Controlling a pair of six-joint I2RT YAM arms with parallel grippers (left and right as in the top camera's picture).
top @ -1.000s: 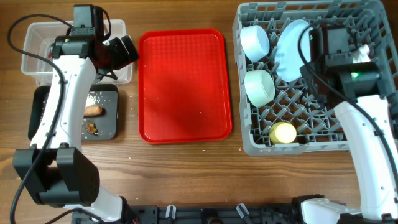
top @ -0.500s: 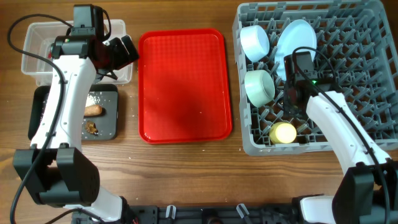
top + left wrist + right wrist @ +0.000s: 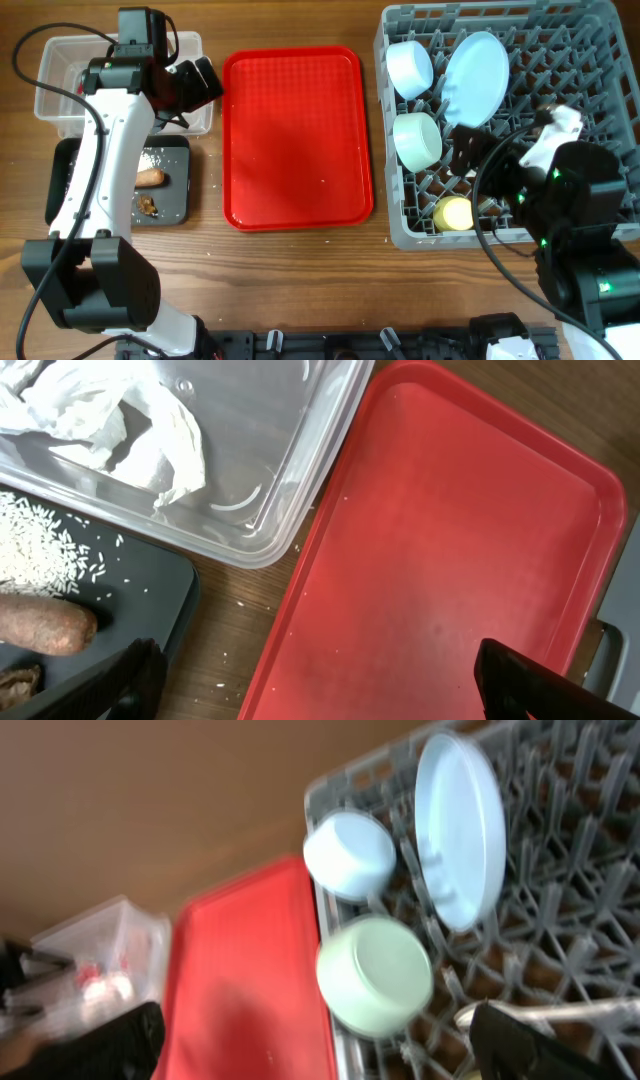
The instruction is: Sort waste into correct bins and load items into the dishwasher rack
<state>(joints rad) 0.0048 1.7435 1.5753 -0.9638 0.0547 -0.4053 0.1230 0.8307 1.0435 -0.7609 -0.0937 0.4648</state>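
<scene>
With my left fingers (image 3: 125, 678) and right fingers (image 3: 530, 1045) apart and empty, and the spoon (image 3: 560, 1010) in the dishwasher rack (image 3: 600, 60) just ahead of the right pair, I judge loading finished and need only lift clear.

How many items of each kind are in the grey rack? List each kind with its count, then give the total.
Plate: 1
Bowls: 2
Cup: 1
Spoon: 1
Total: 5
</scene>
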